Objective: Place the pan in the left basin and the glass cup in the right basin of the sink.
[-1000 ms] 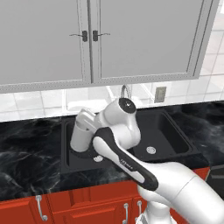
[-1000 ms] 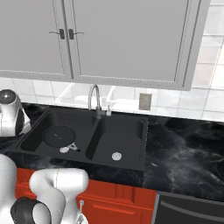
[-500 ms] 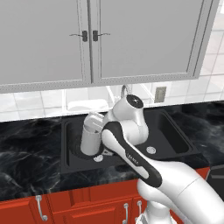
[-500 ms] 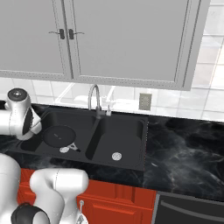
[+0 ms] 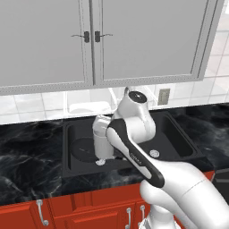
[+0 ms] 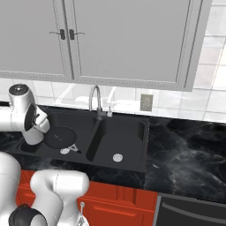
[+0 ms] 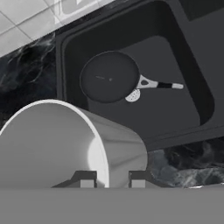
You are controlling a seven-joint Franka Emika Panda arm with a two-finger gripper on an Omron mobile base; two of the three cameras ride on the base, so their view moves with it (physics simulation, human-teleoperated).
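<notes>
My gripper (image 7: 112, 180) is shut on the glass cup (image 7: 52, 140), a pale translucent tumbler that fills the lower left of the hand view. In the left base view the glass cup (image 5: 102, 145) hangs from the gripper (image 5: 101, 129) over the left basin (image 5: 71, 165) of the black sink. The pan (image 5: 82, 149) lies flat on that basin's floor, just left of the cup. From the right base view the pan (image 6: 59, 137) rests in the left basin (image 6: 84, 121), its handle pointing toward the front, and the cup (image 6: 33, 132) hangs at the basin's left edge. The right basin (image 6: 128, 132) holds nothing.
A curved chrome faucet (image 6: 94, 95) rises behind the sink's divider. Black marble counter (image 6: 185, 145) runs on both sides of the sink. Grey wall cabinets (image 5: 98, 40) hang above, and red cabinet fronts (image 5: 89, 210) sit below the counter.
The arm has swung to the right with the glass cup, still over the left basin. The pan has stayed put.
</notes>
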